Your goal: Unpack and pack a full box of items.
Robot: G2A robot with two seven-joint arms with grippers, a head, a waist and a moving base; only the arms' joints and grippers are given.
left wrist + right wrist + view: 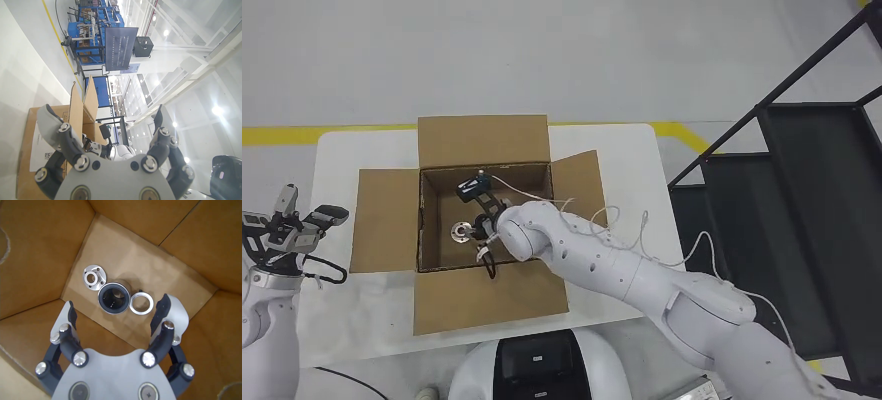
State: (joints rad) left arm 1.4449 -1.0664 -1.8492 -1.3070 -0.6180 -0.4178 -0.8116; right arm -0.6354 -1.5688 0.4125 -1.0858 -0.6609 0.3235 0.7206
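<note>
three metal parts (114, 298) cluster on box (37, 247) floor; right hand (117, 303) hangs above, spread apart.

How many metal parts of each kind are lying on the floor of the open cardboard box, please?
Flanged hub: 1
Cylindrical bearing sleeve: 1
Plain ring collar: 1
Total: 3 parts, side by side on the floor of the cardboard box

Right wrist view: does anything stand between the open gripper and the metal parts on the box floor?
Nothing visible does. The right gripper hangs open inside the box, over the bearing, with the flange and ring beside it uncovered.
</note>
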